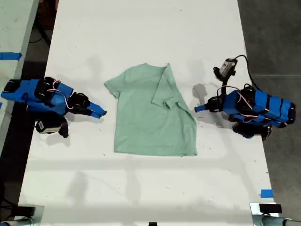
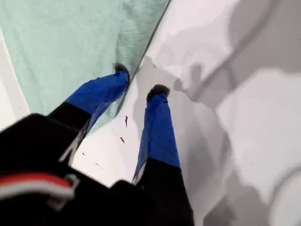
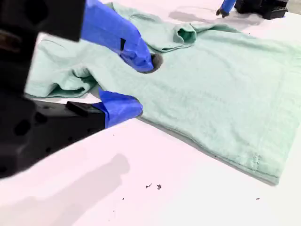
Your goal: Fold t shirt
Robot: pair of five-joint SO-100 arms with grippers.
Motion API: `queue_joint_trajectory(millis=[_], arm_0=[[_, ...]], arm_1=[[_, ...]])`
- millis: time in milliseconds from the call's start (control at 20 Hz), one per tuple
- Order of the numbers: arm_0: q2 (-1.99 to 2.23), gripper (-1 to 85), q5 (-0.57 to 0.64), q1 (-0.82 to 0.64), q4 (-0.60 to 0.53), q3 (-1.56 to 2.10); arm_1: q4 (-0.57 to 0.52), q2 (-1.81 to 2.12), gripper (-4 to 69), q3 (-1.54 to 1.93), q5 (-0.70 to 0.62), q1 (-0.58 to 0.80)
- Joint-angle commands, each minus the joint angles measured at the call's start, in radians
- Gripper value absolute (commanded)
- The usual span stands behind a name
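Note:
The pale mint-green t shirt (image 1: 146, 120) lies flat in the middle of the white table (image 1: 141, 28), hem toward the near edge, with the sleeve on the exterior view's right folded in over the chest. My first gripper (image 1: 198, 108) (image 2: 139, 80), on the arm at the exterior view's right, is open at the t shirt's (image 2: 61, 42) side edge, one fingertip over cloth and one over bare table. My second gripper (image 1: 101, 112) (image 3: 141, 84), on the arm at the exterior view's left, is open just short of the t shirt (image 3: 221, 80), holding nothing.
A black cable (image 1: 249, 70) runs behind the first arm. Blue tape marks (image 1: 266, 193) sit near the table's near corner at the exterior view's right. Another pale surface with blue tape (image 1: 9, 56) stands across a dark gap at that view's left.

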Motion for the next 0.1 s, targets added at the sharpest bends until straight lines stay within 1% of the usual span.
queue_joint_trajectory(millis=[0, 50], arm_0=[[0.008, 11.7, -0.006, 0.006, 0.000, 0.041], [0.008, 11.7, -0.006, 0.006, 0.000, 0.041]], arm_1=[[0.005, 0.017, 13.5, 0.055, 0.009, -0.003], [0.005, 0.017, 13.5, 0.055, 0.006, -0.006]])
